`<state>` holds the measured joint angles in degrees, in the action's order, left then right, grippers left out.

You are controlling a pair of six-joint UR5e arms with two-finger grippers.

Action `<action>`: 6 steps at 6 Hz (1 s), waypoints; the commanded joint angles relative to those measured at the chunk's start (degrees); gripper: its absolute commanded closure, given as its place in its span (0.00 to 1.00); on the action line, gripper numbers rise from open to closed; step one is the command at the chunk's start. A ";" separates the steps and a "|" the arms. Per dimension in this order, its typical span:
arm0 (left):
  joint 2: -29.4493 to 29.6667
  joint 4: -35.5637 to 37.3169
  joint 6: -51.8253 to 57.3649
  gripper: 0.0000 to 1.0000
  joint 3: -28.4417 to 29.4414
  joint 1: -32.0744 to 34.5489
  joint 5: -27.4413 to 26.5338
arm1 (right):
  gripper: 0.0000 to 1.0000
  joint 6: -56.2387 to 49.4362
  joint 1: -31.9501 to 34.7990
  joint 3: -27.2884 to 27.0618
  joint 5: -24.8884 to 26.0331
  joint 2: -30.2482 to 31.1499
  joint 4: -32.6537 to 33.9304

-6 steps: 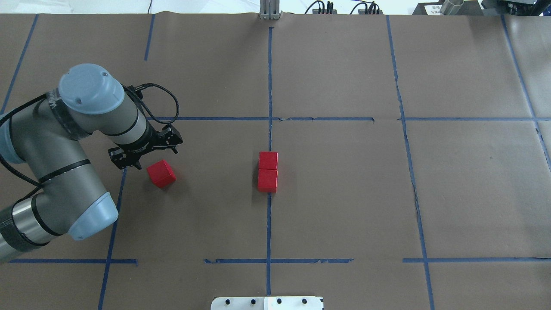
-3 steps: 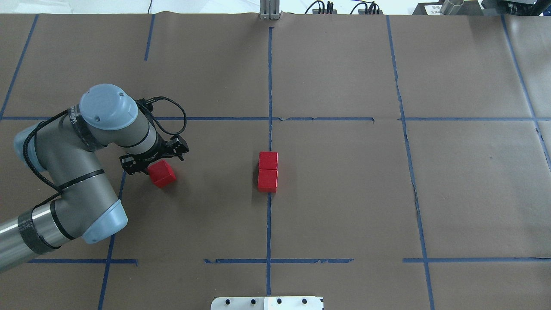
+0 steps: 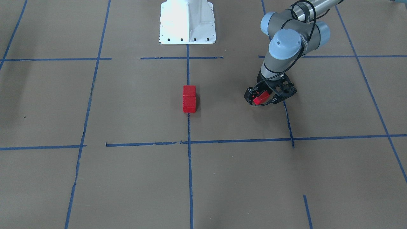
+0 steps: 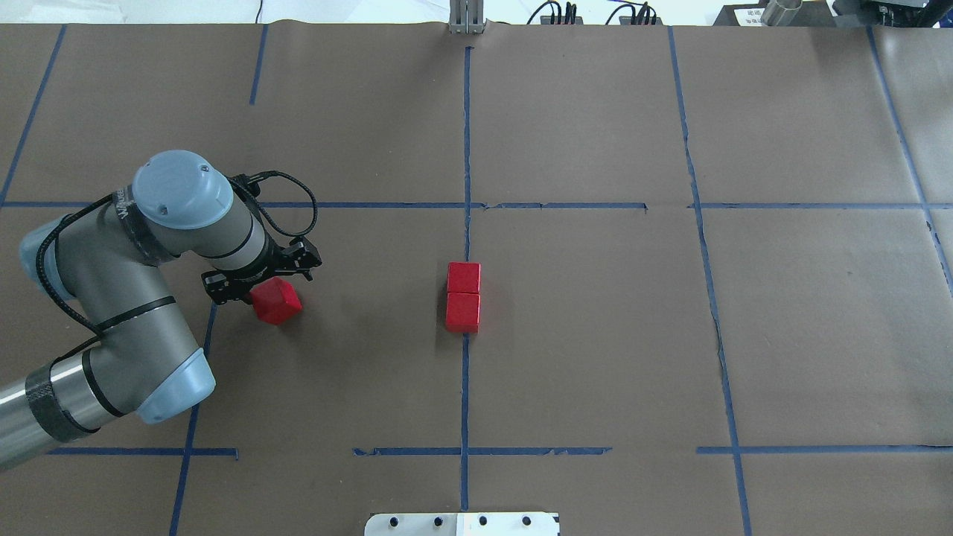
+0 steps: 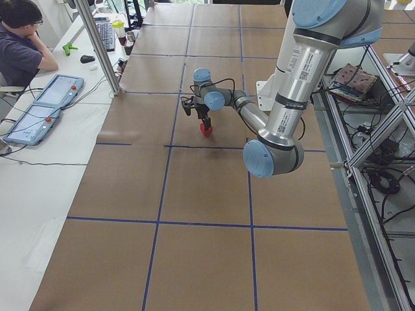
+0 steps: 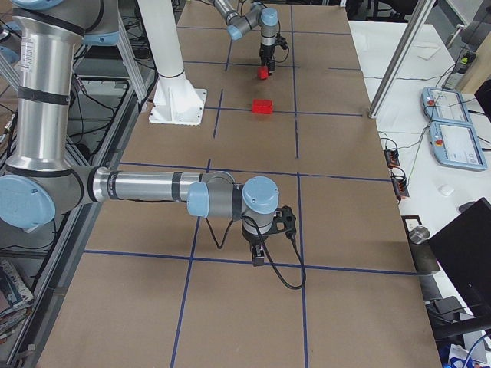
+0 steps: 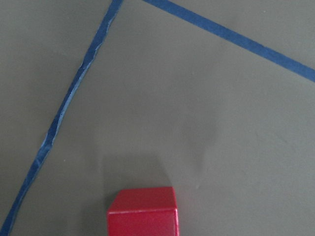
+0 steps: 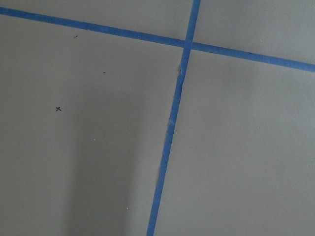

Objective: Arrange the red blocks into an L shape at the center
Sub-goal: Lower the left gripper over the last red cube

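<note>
Two red blocks (image 4: 464,278) (image 4: 462,312) sit touching in a short column on the vertical blue tape line (image 4: 464,372) at the center; they also show in the front view (image 3: 189,98). The third red block (image 4: 277,301) is far to the left, turned at an angle. My left gripper (image 4: 264,286) stands over it with its fingers on both sides, and in the front view (image 3: 265,97) it looks open around this block (image 3: 260,98). The left wrist view shows the block (image 7: 142,212) at its bottom edge. My right gripper (image 6: 258,257) shows only in the right side view; it is open.
The white robot base (image 3: 187,22) stands at the table's near edge behind the center. Blue tape lines (image 4: 700,223) divide the brown paper into a grid. An operator (image 5: 23,45) sits at a side desk beyond the table's far side.
My left arm lowered around the third block. In the last half second the arm and the block both shifted slightly left.
</note>
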<state>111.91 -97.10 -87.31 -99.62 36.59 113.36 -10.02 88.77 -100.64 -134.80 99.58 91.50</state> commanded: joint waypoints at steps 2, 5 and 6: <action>-0.03 -0.02 0.04 0.02 -0.92 -0.11 0.63 | 0.00 0.00 0.00 0.00 -0.03 0.00 -0.01; -0.12 0.33 0.04 0.02 -1.89 0.06 0.64 | 0.00 0.00 0.00 -0.09 -0.03 0.00 -0.10; -0.12 0.33 0.04 0.02 -1.29 -0.03 0.64 | 0.00 0.09 0.00 -0.09 -0.12 0.00 -0.09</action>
<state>111.83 -96.80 -87.27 -101.20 36.60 114.01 -9.99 88.77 -100.71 -134.85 99.58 91.39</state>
